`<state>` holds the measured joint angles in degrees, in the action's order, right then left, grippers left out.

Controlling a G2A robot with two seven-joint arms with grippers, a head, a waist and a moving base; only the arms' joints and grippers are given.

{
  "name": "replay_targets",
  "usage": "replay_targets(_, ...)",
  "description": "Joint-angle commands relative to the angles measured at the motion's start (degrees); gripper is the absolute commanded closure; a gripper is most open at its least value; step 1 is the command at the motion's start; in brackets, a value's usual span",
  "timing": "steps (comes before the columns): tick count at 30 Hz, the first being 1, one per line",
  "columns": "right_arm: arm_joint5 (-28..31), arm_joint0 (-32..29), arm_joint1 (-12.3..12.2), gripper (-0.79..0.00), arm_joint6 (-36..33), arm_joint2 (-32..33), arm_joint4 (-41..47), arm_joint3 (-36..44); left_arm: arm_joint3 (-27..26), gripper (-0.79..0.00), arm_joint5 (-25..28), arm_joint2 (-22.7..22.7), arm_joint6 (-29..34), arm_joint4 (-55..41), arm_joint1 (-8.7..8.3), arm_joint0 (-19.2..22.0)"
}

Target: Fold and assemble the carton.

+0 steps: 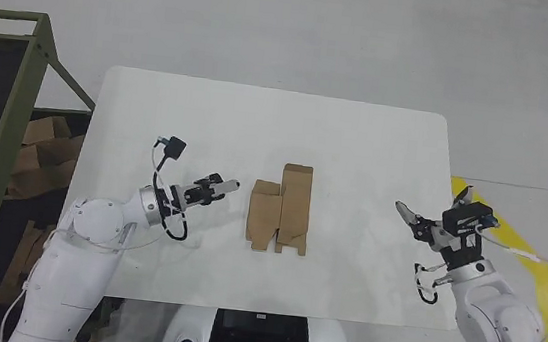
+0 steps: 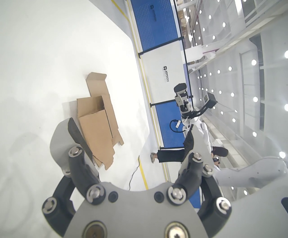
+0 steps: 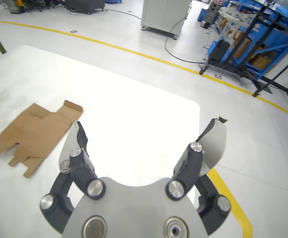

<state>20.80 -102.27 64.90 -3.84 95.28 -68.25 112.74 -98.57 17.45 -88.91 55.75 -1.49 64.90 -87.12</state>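
Observation:
A flat brown carton (image 1: 280, 208) lies unfolded in the middle of the white table (image 1: 259, 119), with its flaps spread out. My left gripper (image 1: 225, 187) hovers just to the left of it, pointing at it. In the left wrist view this gripper (image 2: 131, 134) is open and holds nothing, and the carton (image 2: 96, 121) lies close beyond one fingertip. My right gripper (image 1: 433, 202) stands near the table's right edge, well away from the carton. It is open and empty (image 3: 147, 128), with the carton (image 3: 38, 137) farther off across the table.
A green-framed bin (image 1: 23, 74) with cardboard pieces (image 1: 45, 152) stands beside the table's left edge. White table surface lies bare all around the carton. A yellow floor line (image 1: 509, 231) runs past the right edge.

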Motion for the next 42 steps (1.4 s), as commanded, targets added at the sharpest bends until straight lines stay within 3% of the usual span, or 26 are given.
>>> replay_targets(1,2.17,0.31,-0.13,-0.785,-1.98,0.97,3.07,0.58,0.71,-0.785,0.20,0.40,3.65,-0.82,-0.28,0.60)
replay_targets(4,0.52,0.77,-0.13,-0.785,-3.32,1.98,4.28,1.27,0.49,-0.785,-0.06,0.80,6.29,2.14,-0.71,0.90)
replay_targets(17,-0.07,0.96,-0.13,-0.785,-3.34,2.41,4.26,1.55,0.06,-0.785,-0.86,0.95,5.47,4.01,-0.85,0.65)
replay_targets(29,-0.07,0.96,-0.13,-0.785,-3.34,2.41,4.26,1.55,11.24,-0.785,-0.26,10.22,1.57,4.64,-0.07,8.52)
replay_targets(42,-0.07,0.96,-0.13,-0.785,-3.34,2.41,4.26,1.55,15.45,-0.785,0.89,16.63,-2.52,9.42,0.41,12.24)
